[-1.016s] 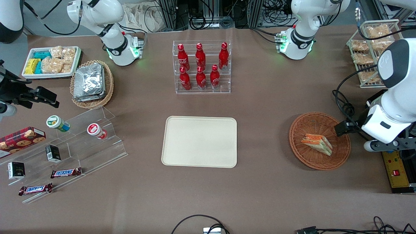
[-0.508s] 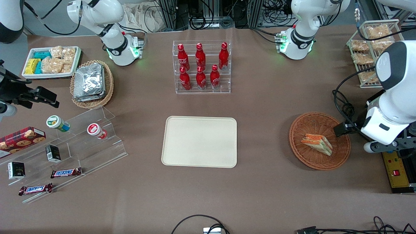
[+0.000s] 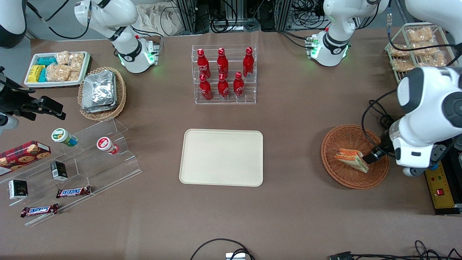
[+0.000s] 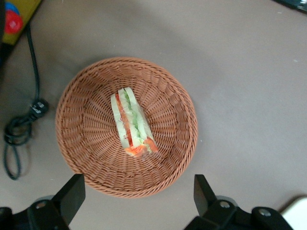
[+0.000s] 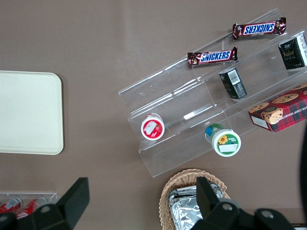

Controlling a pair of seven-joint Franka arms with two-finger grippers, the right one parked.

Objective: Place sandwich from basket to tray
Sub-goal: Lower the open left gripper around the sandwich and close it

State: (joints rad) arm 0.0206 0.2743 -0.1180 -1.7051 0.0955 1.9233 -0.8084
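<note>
Scene: brown desk seen from above; several robot arms, only one working.
Sandwich: triangular wedge, pale bread w/ orange-red and green layers; lies on its side in the basket, about mid-basket, not yet picked up.
Basket: round, reddish-brown wicker, set toward the working arm's end of the desk; nothing else is seen in it.
Tray: flat cream rectangle, mid-desk, well apart from the basket; nothing on it.
Tool: held above the basket, pointing down; fingers spread wide, nothing between them. In the wrist view the sandwich is seen offset from the gap between the fingers, inside the basket's rim. In the front view a dark finger shows just beside the sandwich's edge, at a height that can't be told.
Step in hand: approach, judged as lining up for the pick; transfer not begun.
Next move calls for: tool to be centred over the wedge, fingers set either side of the bread faces, then lowered inside the rim and closed gently, since soft bread is likely to squash.
Other items: rack of red bottles farther from the camera than the tray.
</note>
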